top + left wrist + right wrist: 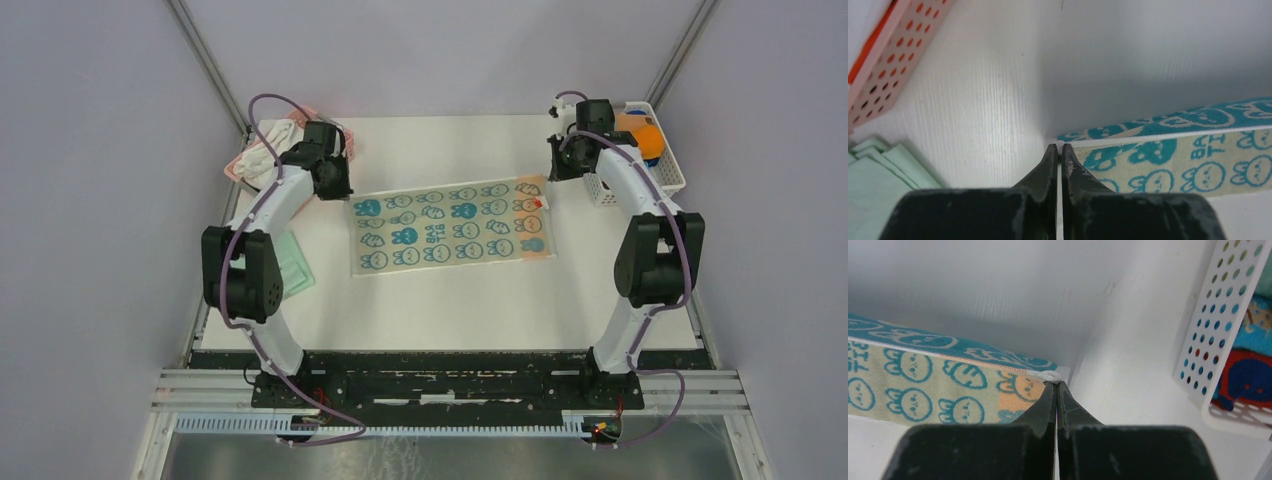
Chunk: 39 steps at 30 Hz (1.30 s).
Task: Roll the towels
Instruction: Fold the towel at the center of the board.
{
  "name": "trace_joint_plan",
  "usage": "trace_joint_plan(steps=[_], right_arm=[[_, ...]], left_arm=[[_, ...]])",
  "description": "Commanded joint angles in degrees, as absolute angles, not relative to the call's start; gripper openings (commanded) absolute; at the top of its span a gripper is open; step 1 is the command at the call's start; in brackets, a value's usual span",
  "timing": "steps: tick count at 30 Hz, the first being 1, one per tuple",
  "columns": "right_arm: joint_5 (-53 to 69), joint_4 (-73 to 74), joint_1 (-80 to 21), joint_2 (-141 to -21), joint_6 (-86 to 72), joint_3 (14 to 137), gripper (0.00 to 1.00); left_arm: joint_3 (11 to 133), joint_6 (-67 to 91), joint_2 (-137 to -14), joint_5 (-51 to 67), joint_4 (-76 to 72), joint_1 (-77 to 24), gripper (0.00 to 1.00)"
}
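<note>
Closest to each wrist camera you see the black fingers. Those of the left gripper (1059, 148) are pressed together, and their tips pinch the far left corner of the white towel with teal rabbit print (450, 228). Those of the right gripper (1056, 385) are pressed together too. Their tips are on the far right corner, at the peach strip, where a small white loop (1050, 375) sits just over them.

The towel is spread out over the middle of the white table (450, 315), its far edge held up by both grippers. Its long edges go from left to right, a little askew, the right end further from the arm bases than the left. Along the far edge both wrist views show you a narrow strip of the reverse side, teal with pale rabbits.

For room, a broad band of bare table runs between the near edge of the towel and the arm bases. On the left, the mint green folded towel (290, 262) lies at the table edge beside the left arm, apart from the printed one. The pink perforated plastic basket (893, 55) holding a white cloth (268, 150) stands in the far left corner, with bare table between it and the left fingertips. The white perforated plastic basket (1218, 325) with blue and red soft things (1248, 375) stands in the far right corner, near the right fingertips but not touching them.
</note>
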<state>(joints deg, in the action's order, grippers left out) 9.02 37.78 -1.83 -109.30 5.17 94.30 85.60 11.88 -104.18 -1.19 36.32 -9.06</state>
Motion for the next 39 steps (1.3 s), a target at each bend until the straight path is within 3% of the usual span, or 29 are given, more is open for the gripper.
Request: trace_joint_plan(steps=[1,16,20,23,27,31,34,39], right_arm=[[6.0,36.6,-1.4,-101.8,2.1,87.8,0.00],[2.6,31.3,-1.4,-94.6,-14.4,64.5,0.01],[2.8,30.9,-1.2,-95.8,-16.9,61.6,0.02],[3.8,31.0,-1.1,-94.5,-17.7,60.0,0.11],[8.1,32.4,-1.1,-89.5,-18.4,58.0,0.34],[11.4,34.7,-1.1,-83.4,-19.0,55.1,0.50],[9.9,35.7,-1.2,-79.4,-19.8,53.5,0.55],[13.7,31.9,-1.1,-78.3,-22.5,55.2,0.56]], left_arm=[[77.8,13.0,-95.7,-0.7,32.7,-8.5,0.03],[52.4,24.9,-80.5,2.0,29.4,-8.9,0.03],[47.3,27.9,-78.3,2.2,28.1,-8.9,0.15],[44.5,29.8,-74.1,3.4,27.2,-8.9,0.25],[42.5,31.8,-66.4,4.6,28.3,-8.9,0.32],[41.5,34.1,-59.4,5.2,30.9,-8.9,0.39],[40.5,36.0,-55.5,5.4,31.2,-8.9,0.47],[41.3,35.9,-58.6,6.9,28.4,-9.0,0.50]])
